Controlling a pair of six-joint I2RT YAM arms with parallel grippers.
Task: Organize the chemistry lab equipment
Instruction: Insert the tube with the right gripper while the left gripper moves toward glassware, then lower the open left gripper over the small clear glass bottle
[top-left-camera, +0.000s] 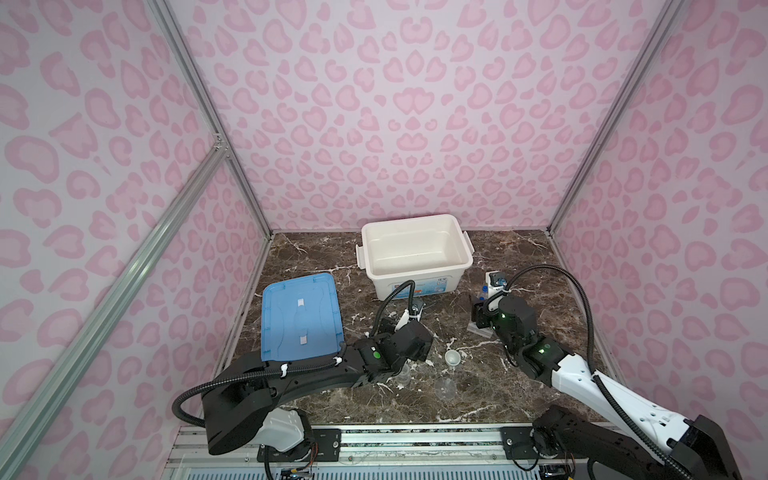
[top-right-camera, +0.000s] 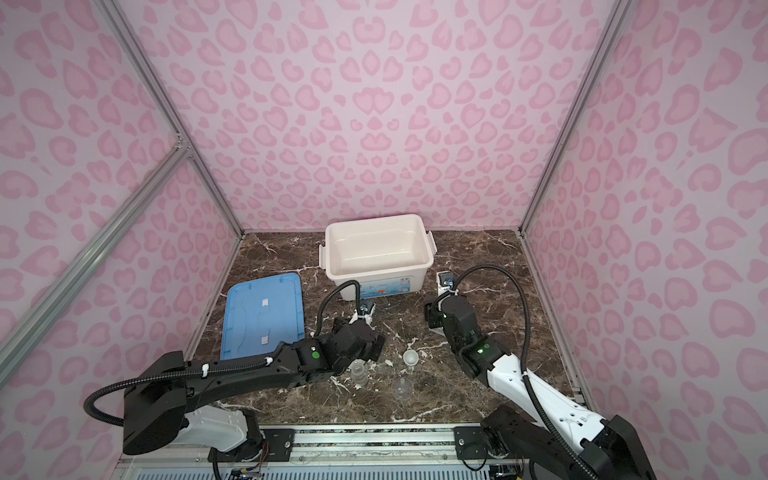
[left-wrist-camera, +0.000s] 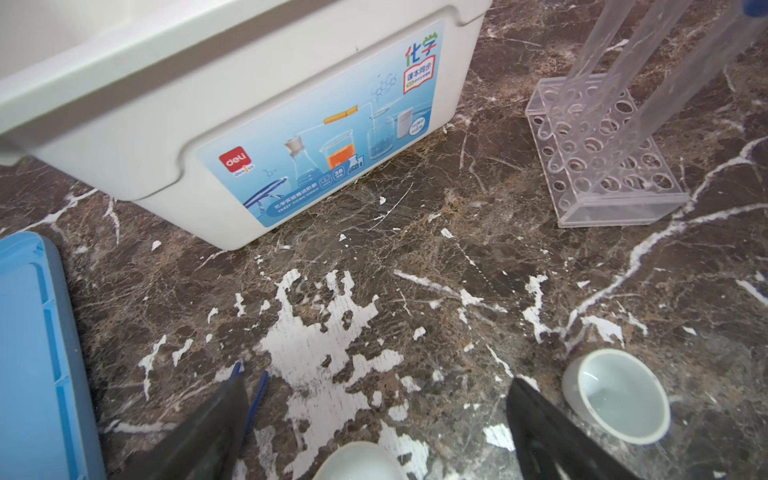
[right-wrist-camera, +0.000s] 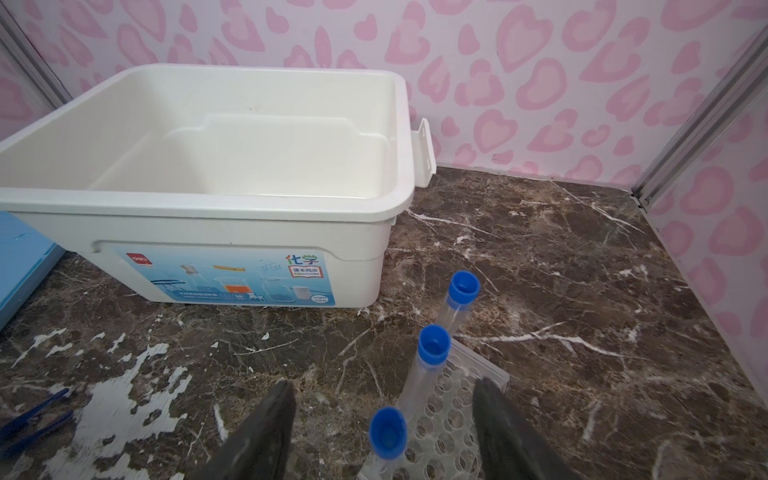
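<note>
This is a robot test booth, not a real lab. Pink heart-print walls (top-left-camera: 415, 104) on aluminium posts (top-left-camera: 214, 133) stand behind and beside the bin (top-left-camera: 415, 249). Under the bin lies a marble-look tabletop (top-left-camera: 316, 257). In front of the bin, the left arm (top-left-camera: 299, 374) and right arm (top-left-camera: 582, 374) are fixed on a metal rail (top-left-camera: 415, 440).

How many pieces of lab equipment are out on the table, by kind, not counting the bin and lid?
Test tubes: 3
Rack: 1
White bowls: 2
Clear glass flasks: 2
Tweezers: 1
Total: 9
</note>
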